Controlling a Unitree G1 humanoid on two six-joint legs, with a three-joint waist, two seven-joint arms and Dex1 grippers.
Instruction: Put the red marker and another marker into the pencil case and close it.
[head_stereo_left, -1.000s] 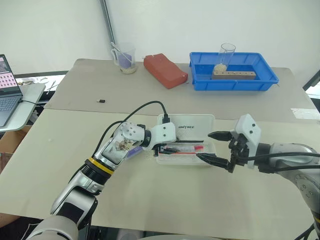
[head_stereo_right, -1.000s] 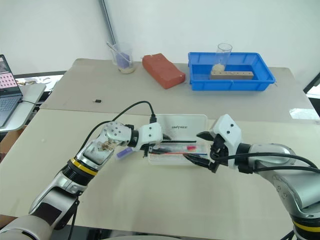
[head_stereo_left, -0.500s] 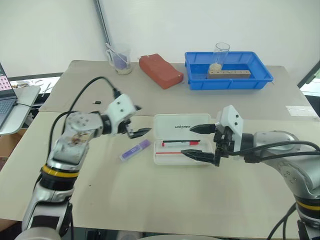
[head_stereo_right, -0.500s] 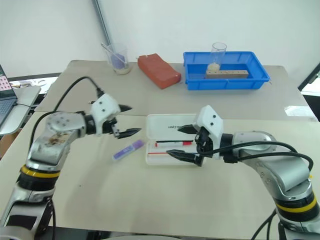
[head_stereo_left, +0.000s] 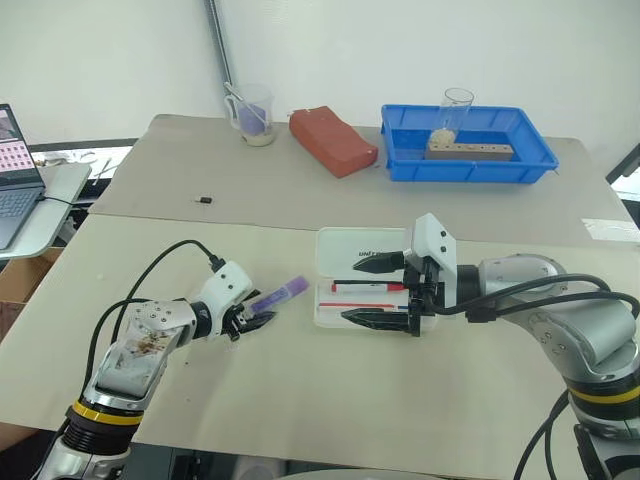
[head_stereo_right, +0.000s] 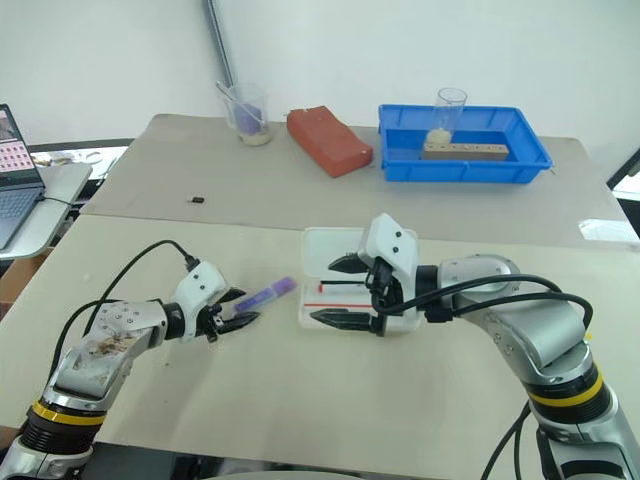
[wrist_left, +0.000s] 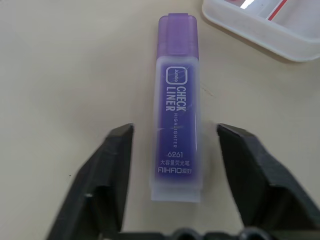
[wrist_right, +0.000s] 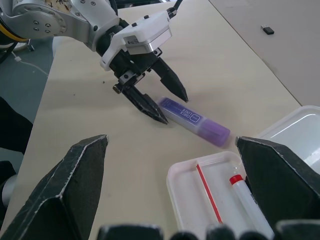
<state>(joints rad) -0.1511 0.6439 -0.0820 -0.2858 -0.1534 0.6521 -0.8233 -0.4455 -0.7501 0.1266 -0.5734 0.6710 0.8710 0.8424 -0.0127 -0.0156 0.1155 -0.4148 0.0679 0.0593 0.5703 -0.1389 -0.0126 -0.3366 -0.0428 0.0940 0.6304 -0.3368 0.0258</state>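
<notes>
One red marker lies inside the open case, beside one thin red stick in the same tray. The case's lid stands back flat on the table, its print half hidden behind the right hand. One purple highlighter lies on the table just left of the case, apart from it, its dark cap toward the case.

The left hand sits low at the highlighter's tail end. In the left wrist view its two fingers stand on either side of the barrel with a gap on each side, so the hand is released and not gripping.

The right hand hovers over the case with its two fingers spread wide, one over the lid and one over the near rim, holding nothing.

Farther back on the table: one blue tray holding one wooden block and one clear glass; one brick-red pouch; one beaker; one small dark item. One laptop sits at the far left.
</notes>
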